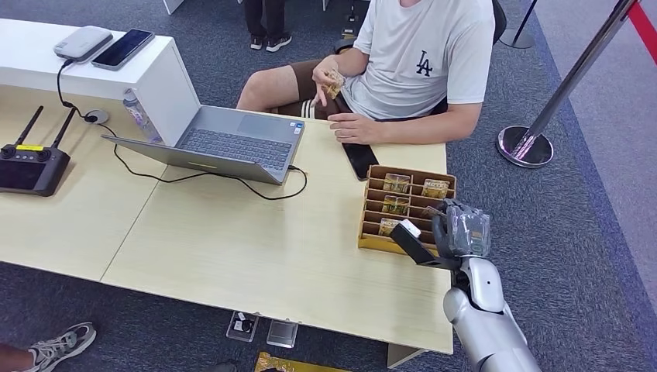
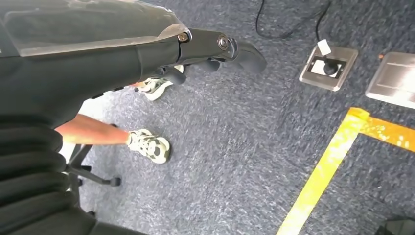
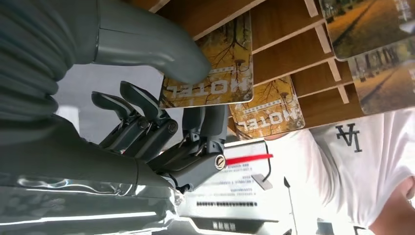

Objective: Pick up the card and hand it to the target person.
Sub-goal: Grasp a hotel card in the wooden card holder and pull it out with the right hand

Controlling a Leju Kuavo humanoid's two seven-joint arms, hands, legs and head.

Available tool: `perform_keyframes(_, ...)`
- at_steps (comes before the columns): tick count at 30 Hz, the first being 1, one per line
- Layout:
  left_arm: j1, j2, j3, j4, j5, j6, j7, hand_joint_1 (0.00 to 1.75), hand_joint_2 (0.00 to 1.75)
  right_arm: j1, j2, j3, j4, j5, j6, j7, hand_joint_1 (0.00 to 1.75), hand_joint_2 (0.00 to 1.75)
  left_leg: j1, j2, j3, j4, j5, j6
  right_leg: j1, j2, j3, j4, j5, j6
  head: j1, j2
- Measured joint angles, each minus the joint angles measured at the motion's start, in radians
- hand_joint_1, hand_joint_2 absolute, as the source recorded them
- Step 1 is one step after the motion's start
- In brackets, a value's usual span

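A wooden card rack (image 1: 372,203) stands on the table's right side with several yellow "HOTEL" cards (image 1: 397,184) in its slots. My right hand (image 1: 459,232) is at the rack's near right corner. In the right wrist view its thumb (image 3: 161,58) lies on the face of one card (image 3: 220,73) and the fingers (image 3: 203,125) sit behind that card's edge, pinching it; another card (image 3: 266,110) stands in the slot beside it. The target person (image 1: 422,58) in a white T-shirt sits across the table with a card in a raised hand (image 1: 331,77). My left hand (image 2: 215,49) hangs over the floor, holding nothing.
An open laptop (image 1: 228,139) with a black cable (image 1: 209,177) sits mid-table, and a black phone (image 1: 359,159) lies by the person's forearm. At far left are a black controller (image 1: 31,167) and a white box (image 1: 93,66). A stanchion base (image 1: 525,146) stands on the carpet at right.
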Motion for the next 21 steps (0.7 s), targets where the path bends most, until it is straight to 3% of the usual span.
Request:
perform_keyframes(6,0.001,0.0,0.0,0.0,-0.001,-0.026,0.001,0.0,1.75,0.032,0.019,-0.022,-0.089,-0.19,0.044,-0.148,1.75,1.75,0.0,0.0,0.0,0.0,0.0,0.0,0.0,0.0,-0.001,0.0,0.0,0.0,0.0,0.0)
perform_keyframes(10,0.001,0.0,-0.002,0.0,-0.004,-0.034,0.0,0.0,1.75,0.066,0.033,-0.017,-0.226,-0.342,0.07,-0.228,1.75,1.75,0.0,0.0,-0.001,0.0,0.0,0.0,0.0,0.0,-0.001,0.0,0.0,0.0,0.0,0.0)
perform_keyframes(16,-0.002,0.0,-0.014,0.0,-0.01,-0.038,0.0,0.0,1.75,0.099,0.048,0.044,-0.419,-0.442,0.082,-0.271,1.75,1.75,0.0,0.0,-0.001,0.0,0.0,0.0,0.0,0.0,-0.001,0.001,0.0,0.0,0.0,0.0)
perform_keyframes(21,-0.013,0.0,-0.017,0.0,-0.015,-0.043,-0.001,0.0,1.75,0.078,0.089,0.127,-0.472,-0.464,0.108,-0.268,1.75,1.75,0.0,0.0,-0.001,0.0,0.0,0.0,0.0,0.0,-0.001,0.001,0.0,0.0,0.0,0.0)
